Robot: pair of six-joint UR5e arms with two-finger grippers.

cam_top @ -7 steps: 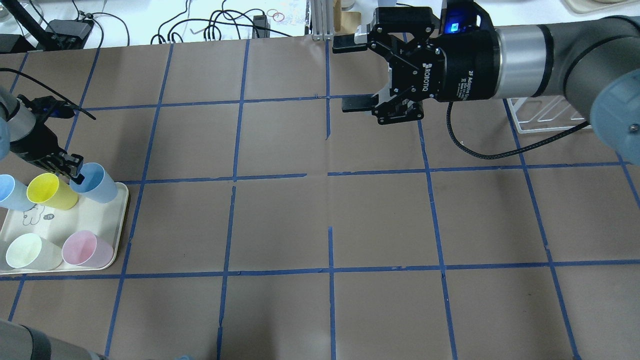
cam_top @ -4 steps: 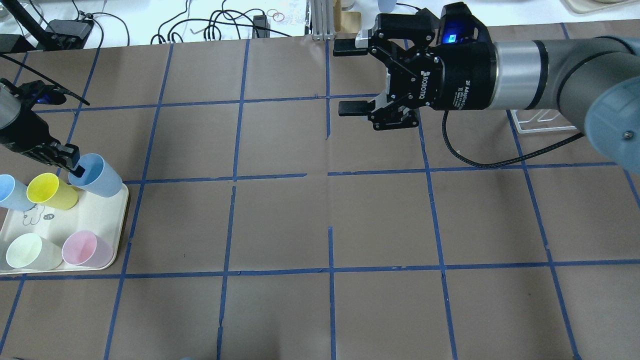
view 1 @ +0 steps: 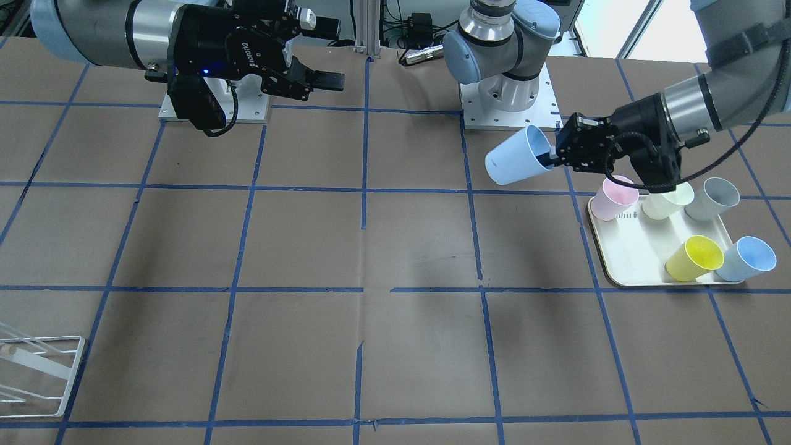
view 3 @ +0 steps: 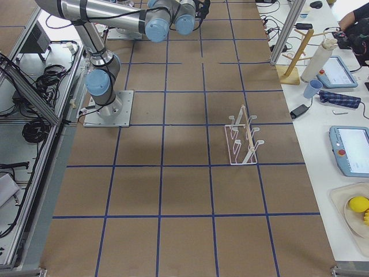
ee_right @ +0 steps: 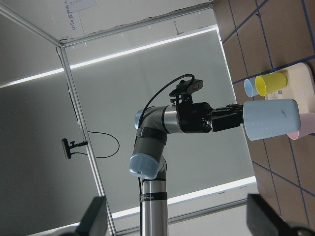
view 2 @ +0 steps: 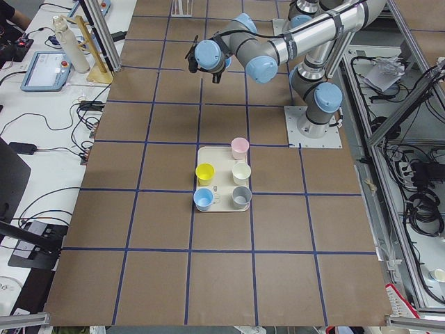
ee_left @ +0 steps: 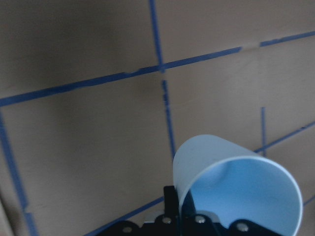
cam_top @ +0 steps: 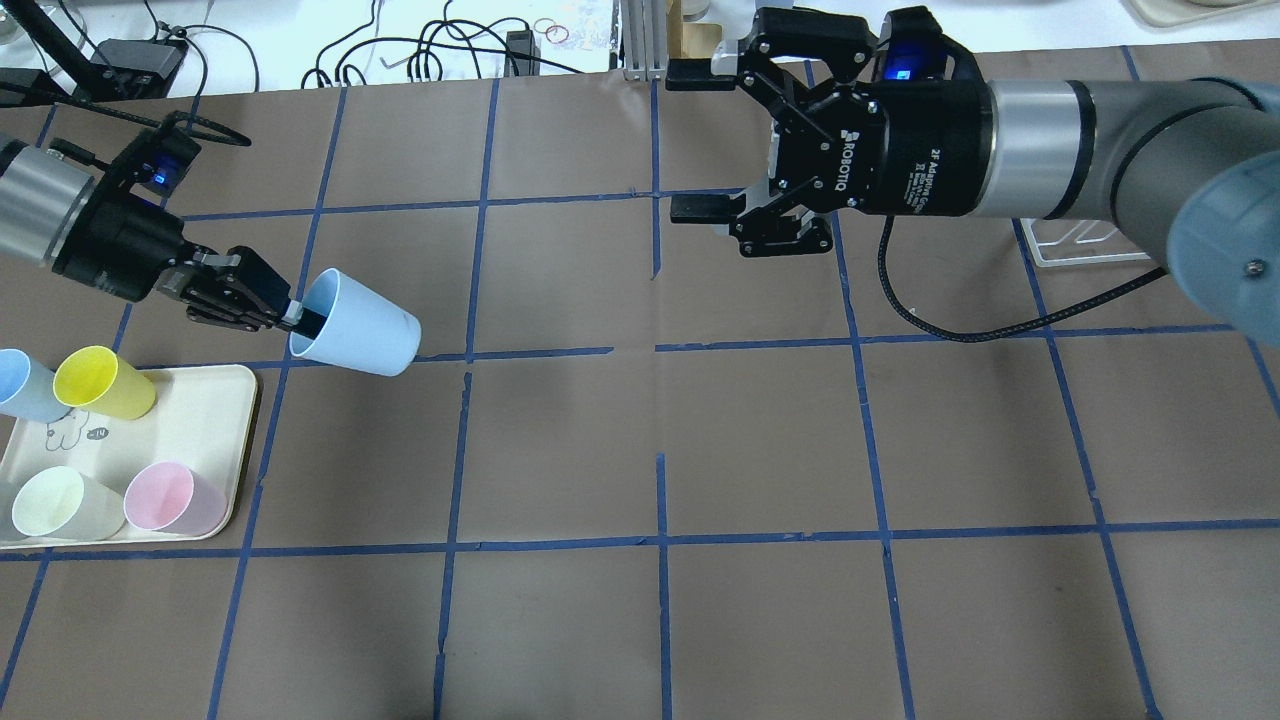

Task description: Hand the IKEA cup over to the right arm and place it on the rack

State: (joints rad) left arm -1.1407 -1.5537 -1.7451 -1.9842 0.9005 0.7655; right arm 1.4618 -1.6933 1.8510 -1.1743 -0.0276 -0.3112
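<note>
My left gripper (cam_top: 295, 318) is shut on the rim of the IKEA cup (cam_top: 355, 325), a blue tumbler. It holds the cup on its side in the air, base pointing toward table centre, just beyond the cream tray (cam_top: 215, 400). The cup also shows in the front view (view 1: 516, 162), the left wrist view (ee_left: 236, 182) and the right wrist view (ee_right: 270, 119). My right gripper (cam_top: 690, 140) is open and empty, high over the far middle of the table, jaws facing the left arm. The white wire rack (view 3: 245, 138) stands at the right side, partly hidden behind the right arm in the overhead view (cam_top: 1085, 235).
On the tray stand a yellow cup (cam_top: 100, 380), a paler blue cup (cam_top: 20, 385), a pink cup (cam_top: 175, 497), a pale green cup (cam_top: 55, 503) and a grey cup (view 1: 714, 198). Cables and gear lie along the far table edge (cam_top: 440, 50).
My left gripper has lifted the blue cup off the tray, carried it right and away from the tray, and tipped it on its side. The right gripper has stayed in place, still open.
</note>
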